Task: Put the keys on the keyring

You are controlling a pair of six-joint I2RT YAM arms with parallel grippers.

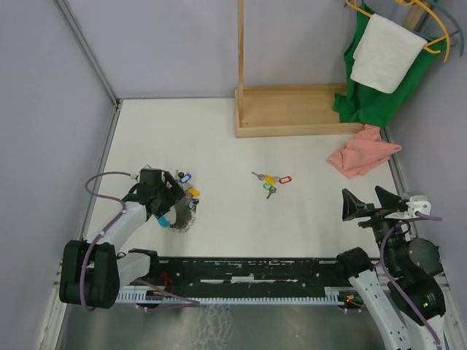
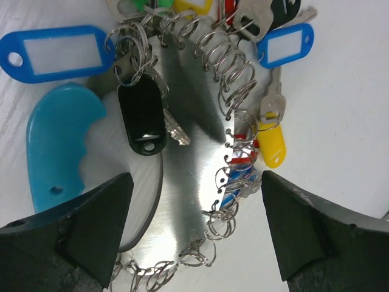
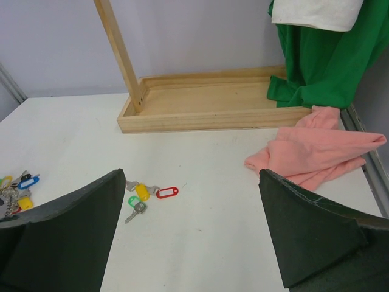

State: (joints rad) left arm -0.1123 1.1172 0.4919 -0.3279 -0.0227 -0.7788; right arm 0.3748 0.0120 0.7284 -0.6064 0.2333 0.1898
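The loose keys (image 1: 271,181), small and silver with yellow, red and green tags, lie mid-table; they also show in the right wrist view (image 3: 146,194). The keyring (image 1: 181,204), a light-blue band and grey metal plate strung with many tagged keys, lies at the left. In the left wrist view its metal plate (image 2: 182,182) fills the middle and its blue band (image 2: 58,140) is at the left. My left gripper (image 2: 193,234) is open, its jaws straddling the plate just above it. My right gripper (image 3: 193,237) is open and empty, held above the table's near right.
A wooden tray with an upright post (image 1: 292,109) stands at the back. A pink cloth (image 1: 361,152) lies at the right. A green cloth and white towel (image 1: 383,58) hang at the back right corner. A black rail (image 1: 248,273) runs along the near edge.
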